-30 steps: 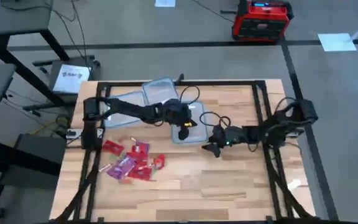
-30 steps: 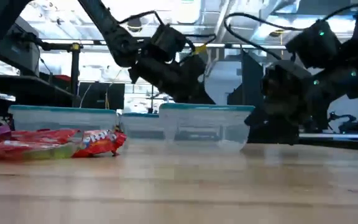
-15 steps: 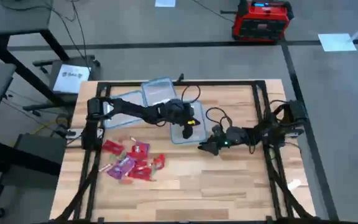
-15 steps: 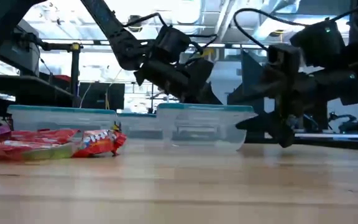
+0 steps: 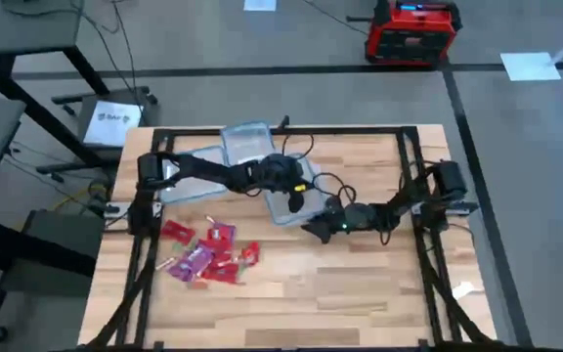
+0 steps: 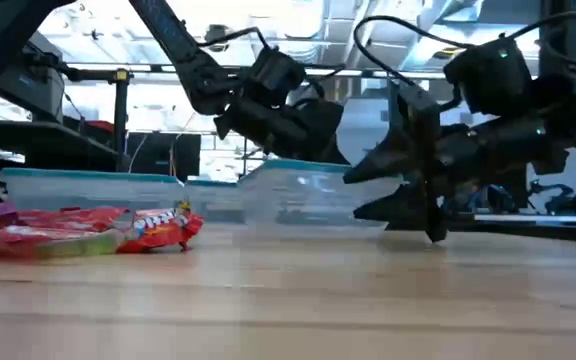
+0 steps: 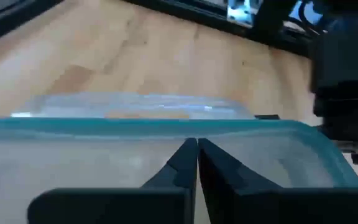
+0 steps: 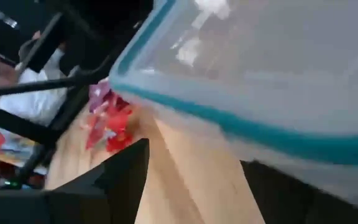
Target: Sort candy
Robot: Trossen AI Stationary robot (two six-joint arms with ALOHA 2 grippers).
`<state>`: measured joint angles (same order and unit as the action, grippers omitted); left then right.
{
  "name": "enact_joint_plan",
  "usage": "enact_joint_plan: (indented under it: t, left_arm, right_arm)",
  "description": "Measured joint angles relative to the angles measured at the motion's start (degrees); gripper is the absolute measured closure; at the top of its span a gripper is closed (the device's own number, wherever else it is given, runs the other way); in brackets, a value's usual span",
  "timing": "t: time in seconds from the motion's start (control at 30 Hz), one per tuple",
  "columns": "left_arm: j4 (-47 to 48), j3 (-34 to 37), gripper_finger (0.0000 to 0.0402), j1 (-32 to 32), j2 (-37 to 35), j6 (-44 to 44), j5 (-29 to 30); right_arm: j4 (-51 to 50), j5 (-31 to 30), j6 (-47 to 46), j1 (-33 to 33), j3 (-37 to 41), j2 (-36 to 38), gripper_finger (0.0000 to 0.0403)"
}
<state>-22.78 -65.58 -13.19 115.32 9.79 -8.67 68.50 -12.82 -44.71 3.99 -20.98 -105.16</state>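
1. Nearest the front edge of the pale wooden desk [image 5: 291,293], the candy [image 5: 208,254] lay in one loose heap of small, crinkly foil-wrapped pieces in shiny red, pink and purple, well apart from both arms.
2. No piece could be seen inside any tub, so the sorting looked hardly begun, with the whole heap left to divide.
3. Just beyond the heap, the right hand [image 5: 311,230] reached in low over the bare boards, its dark fingers spread wide and holding nothing, close beside the nearest tub [image 5: 296,200].
4. That tub, a clear rectangular plastic box with rounded corners and a bluish rim, sat tipped up on one side in the low view.
5. The left hand [image 5: 291,198] hung at the tub's rim, its slim black fingers pressed together; whether they pinched the rim could not be told.
6. Farther back, two more clear tubs [image 5: 247,145] of the same thin plastic rested by the desk's black metal frame [image 5: 360,129].
7. Past the desk, a red and black case [image 5: 411,31] stood on the grey floor.
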Motion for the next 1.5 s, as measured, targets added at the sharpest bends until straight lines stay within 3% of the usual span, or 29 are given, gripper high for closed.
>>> enact_joint_plan:
  t: [0.47,0.8,1.07,1.13,1.3,1.5]
  left_arm:
    - [2.5,0.0,0.0402,1.3,-0.2,-4.9,-0.5]
    - [1.2,-0.2,0.0402,1.5,0.1,-3.7,-1.3]
    - [2.2,-0.4,0.0402,1.3,0.2,-3.1,-3.0]
    - [2.2,-0.4,0.0402,1.2,0.2,-2.9,-2.8]
    - [2.0,-0.4,0.0402,1.5,0.2,-2.1,-2.9]
    - [2.2,-0.4,0.0402,2.2,0.1,-1.1,-2.0]
  right_arm:
    - [4.0,2.6,12.5,0.7,-0.1,-0.3,0.0161]
    - [6.6,2.9,9.9,0.5,2.6,-0.1,0.0161]
    - [1.7,16.1,3.8,0.1,4.0,0.2,0.0161]
    - [2.6,16.0,3.6,0.2,4.7,0.2,0.0161]
    - [8.8,9.4,1.2,-0.3,6.6,0.0,0.0161]
    - [8.7,8.9,1.6,-1.1,4.9,-0.2,0.0161]
